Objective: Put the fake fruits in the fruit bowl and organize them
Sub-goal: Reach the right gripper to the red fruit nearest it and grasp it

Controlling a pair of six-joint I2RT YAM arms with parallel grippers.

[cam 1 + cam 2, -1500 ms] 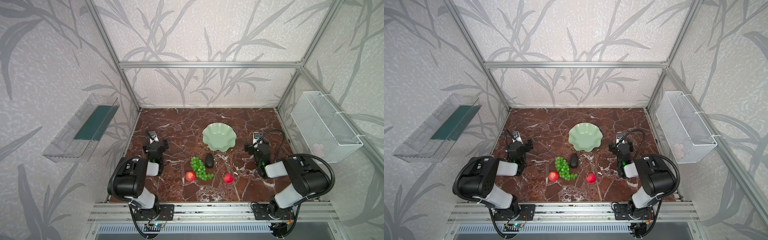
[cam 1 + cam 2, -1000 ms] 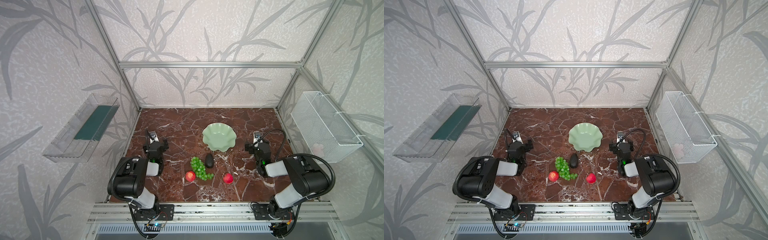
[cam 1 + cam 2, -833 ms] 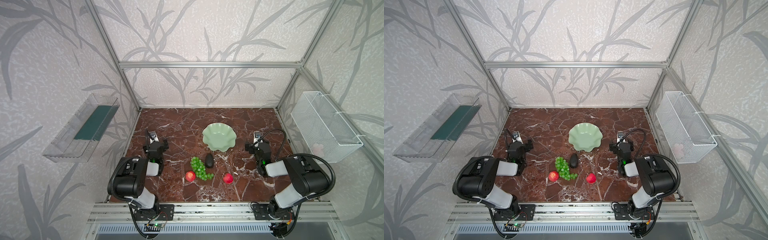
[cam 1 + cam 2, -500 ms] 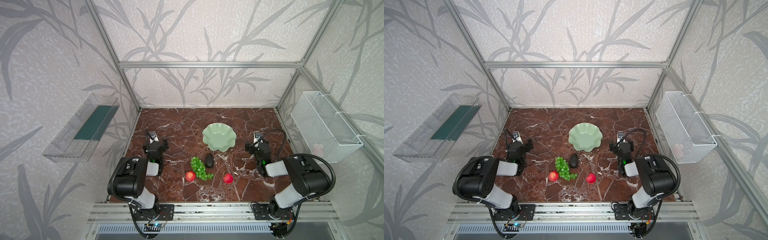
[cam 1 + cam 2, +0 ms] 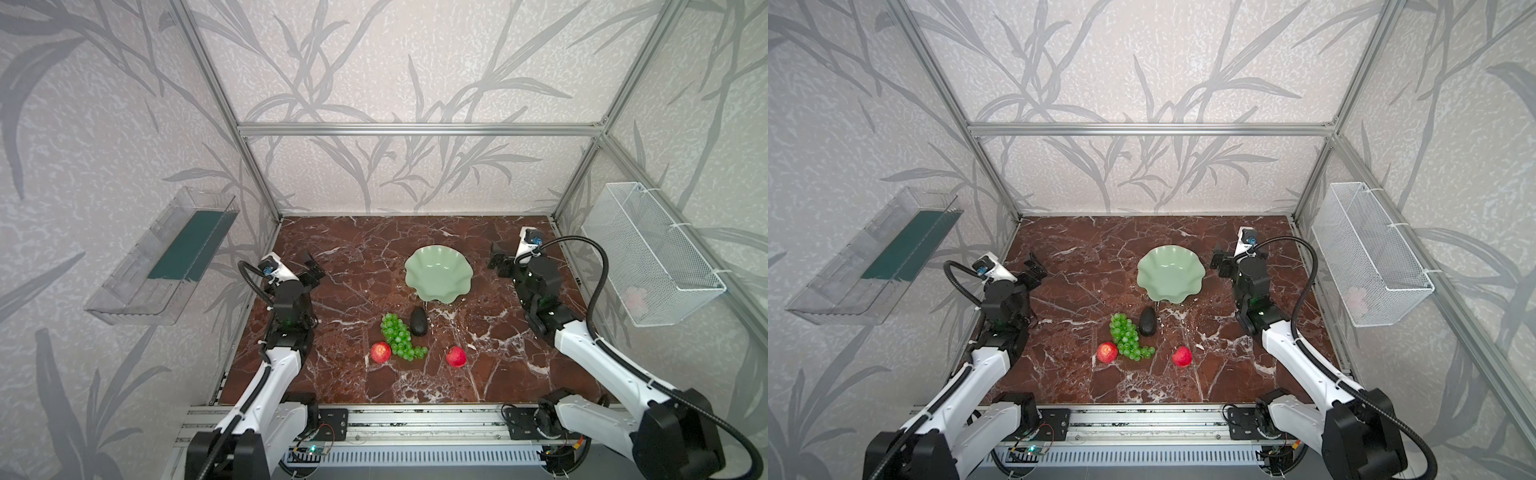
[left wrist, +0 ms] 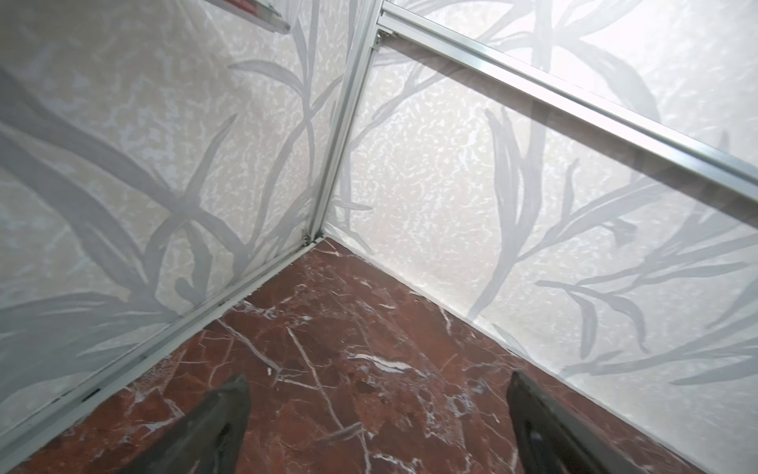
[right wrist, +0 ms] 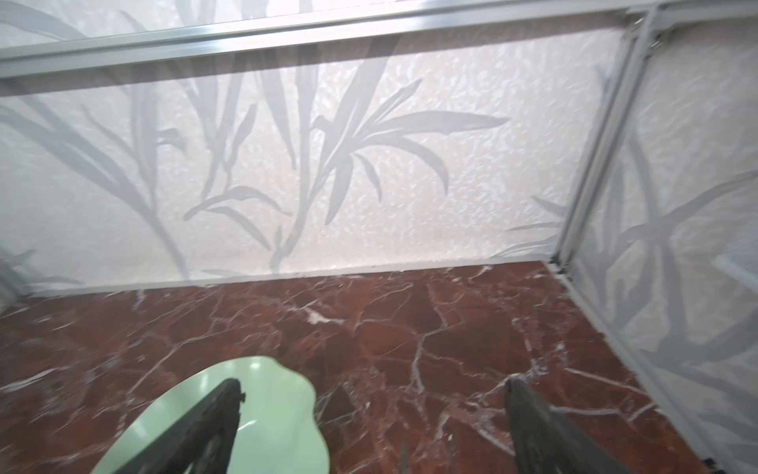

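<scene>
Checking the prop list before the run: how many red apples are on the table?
2. The left apple sits beside the grapes, on their left; the right apple sits alone further right. Both lie outside the fruit bowl. None seems hidden.

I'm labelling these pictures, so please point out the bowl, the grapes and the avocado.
bowl [image 5: 439, 272]: in a top view, on its bare middle.
grapes [image 5: 398, 337]: in a top view, mid-bunch.
avocado [image 5: 418, 322]: in a top view, on its dark middle.

Bright, even, diffuse light from above; shadows are soft and short. Both top views are sharp. Right wrist view is blurred in places, bowl [image 7: 283, 414] rim smeared, pale highlight inside; left wrist view is sharper, walls [image 6: 123, 143] slightly washed out.
</scene>
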